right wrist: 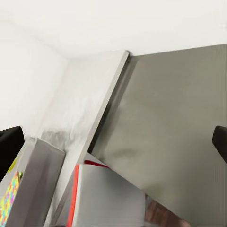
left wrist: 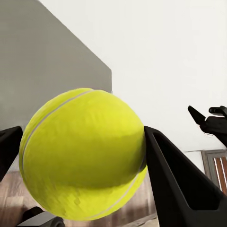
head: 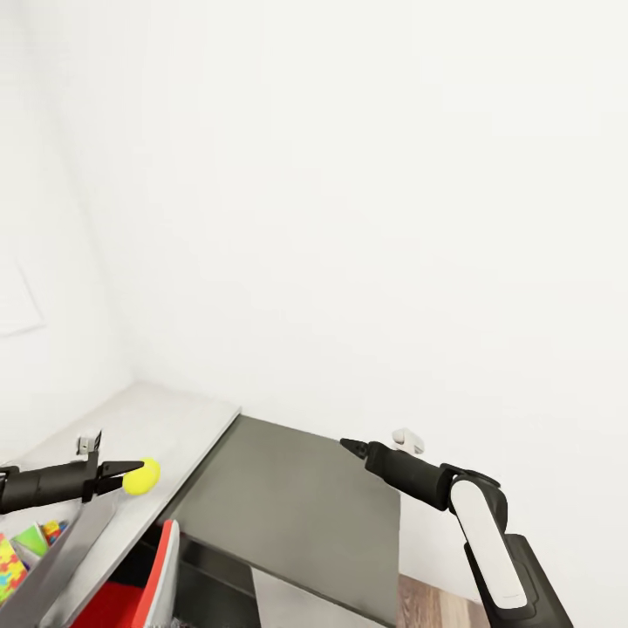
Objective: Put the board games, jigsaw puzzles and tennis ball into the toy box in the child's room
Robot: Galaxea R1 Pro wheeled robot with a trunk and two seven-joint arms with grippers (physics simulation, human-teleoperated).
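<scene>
Bright, even, sourceless light; white wall (head: 366, 218) nearly blown out toward twelve o'clock. Shadows faint, renders sharp, edges slightly stretched.

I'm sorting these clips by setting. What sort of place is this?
Probably a corner of a child's room or playroom: plain white walls, a pale desk, a tennis ball in the left gripper, and a bright jigsaw puzzle in a grey bin.

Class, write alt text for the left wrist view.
A yellow tennis ball sits clamped between the left gripper's two dark fingers, close to the camera. Behind it are a white wall and a grey surface.
</scene>
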